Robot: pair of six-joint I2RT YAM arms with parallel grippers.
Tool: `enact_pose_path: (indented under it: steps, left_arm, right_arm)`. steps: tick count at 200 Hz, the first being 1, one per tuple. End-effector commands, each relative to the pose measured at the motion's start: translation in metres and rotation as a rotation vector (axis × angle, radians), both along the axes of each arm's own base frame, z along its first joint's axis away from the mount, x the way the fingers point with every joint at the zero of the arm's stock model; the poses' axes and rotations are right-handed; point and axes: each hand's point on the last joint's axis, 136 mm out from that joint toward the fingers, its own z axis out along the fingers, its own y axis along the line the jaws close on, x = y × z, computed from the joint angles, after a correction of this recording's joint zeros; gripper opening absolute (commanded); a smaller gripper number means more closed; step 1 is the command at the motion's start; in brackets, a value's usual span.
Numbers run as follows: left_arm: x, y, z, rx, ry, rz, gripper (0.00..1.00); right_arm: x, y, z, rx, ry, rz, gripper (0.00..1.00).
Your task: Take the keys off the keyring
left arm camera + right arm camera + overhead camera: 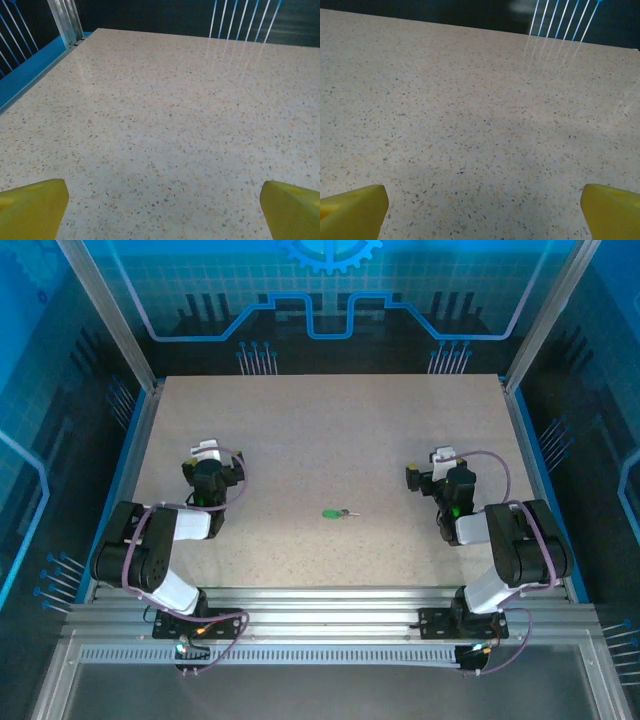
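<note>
A tiny green-headed key (331, 513) lies on the speckled table between the two arms, near the front middle. A small dull grey bit, the keyring (347, 513), sits at its right end; too small to tell how they join. My left gripper (207, 452) rests well to the left of the key, and my right gripper (441, 457) well to the right. Both are open: in each wrist view the yellow fingertips (31, 207) (352, 210) stand wide apart at the frame corners with bare table between them.
The table (330, 430) is ringed by aluminium posts (108, 315) and blue walls. A blue edge strip (27, 75) and a post show at the far left in the left wrist view. Thin blue rods (560, 25) stand past the table's far edge.
</note>
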Motion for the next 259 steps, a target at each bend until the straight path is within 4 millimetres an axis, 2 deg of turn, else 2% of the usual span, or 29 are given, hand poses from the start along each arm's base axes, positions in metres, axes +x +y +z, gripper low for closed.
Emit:
enact_pose_path:
  steps: [1, 161, 183, 212, 242, 250, 259]
  left_arm:
    - [0.002, -0.006, 0.005, 0.002, 0.02, -0.071, 0.99]
    - [0.003, -0.006, 0.006, 0.001, 0.019, -0.076, 0.99]
    - [0.006, -0.017, 0.013, -0.002, 0.061, -0.141, 0.99]
    - [0.006, -0.006, 0.034, 0.005, 0.068, -0.073, 0.99]
    - [0.006, 0.002, 0.082, -0.039, -0.009, -0.011, 0.99]
    - [0.006, 0.004, 0.098, -0.097, -0.022, 0.001, 0.99]
    - [0.001, 0.007, 0.107, -0.173, 0.007, 0.031, 0.99]
  right_arm:
    - [0.006, 0.001, 0.014, 0.0, -0.016, -0.026, 1.0]
    - [0.006, 0.0, 0.016, -0.005, -0.017, -0.034, 1.0]
    - [0.003, -0.004, 0.035, -0.035, -0.011, -0.081, 1.0]
    - [0.0, -0.008, 0.066, -0.022, -0.031, -0.113, 1.0]
    - [-0.007, -0.003, 0.114, 0.157, -0.087, -0.094, 1.0]
    - [-0.012, -0.001, 0.125, 0.288, -0.061, -0.084, 1.0]
    - [-0.017, 0.002, 0.133, 0.428, 0.004, -0.043, 1.0]
